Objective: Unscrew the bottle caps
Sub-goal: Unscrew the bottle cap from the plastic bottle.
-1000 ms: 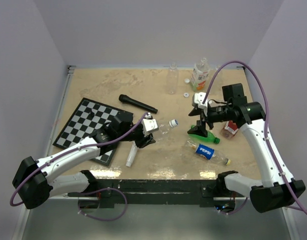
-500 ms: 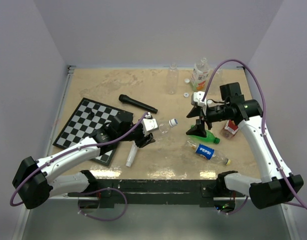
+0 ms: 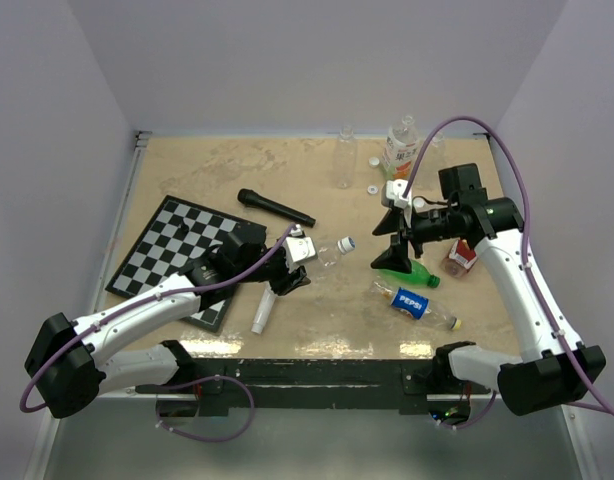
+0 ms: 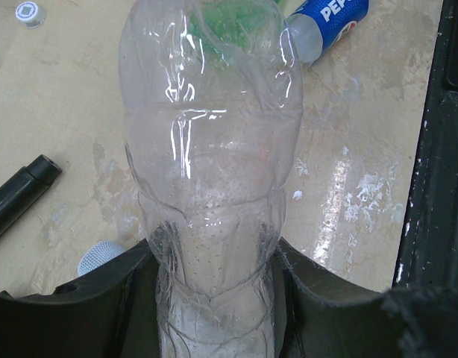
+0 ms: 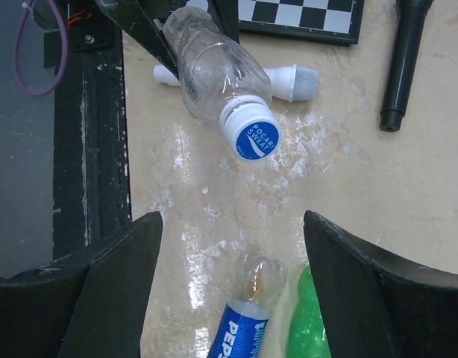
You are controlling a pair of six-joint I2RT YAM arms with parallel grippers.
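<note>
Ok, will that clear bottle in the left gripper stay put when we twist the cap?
Probably light: the clear bottle looks empty. Its thin walls look creased, so it may buckle or slip in the left gripper.

The table (image 3: 197,175) has a sandy beige top, mottled and scuffed. Soft light from overhead glints off pale, worn patches (image 3: 212,346) near its front edge. Plain walls of a faint lilac white close it in on three sides: a back wall (image 3: 317,60), a left wall (image 3: 47,150) and a right wall (image 3: 582,110), all bare and evenly lit. A thin metal strip (image 3: 139,142) shows at the far left corner. A scratched black rail (image 3: 317,375) runs across the near edge, and below it lies a dull grey surface (image 3: 317,450).
</note>
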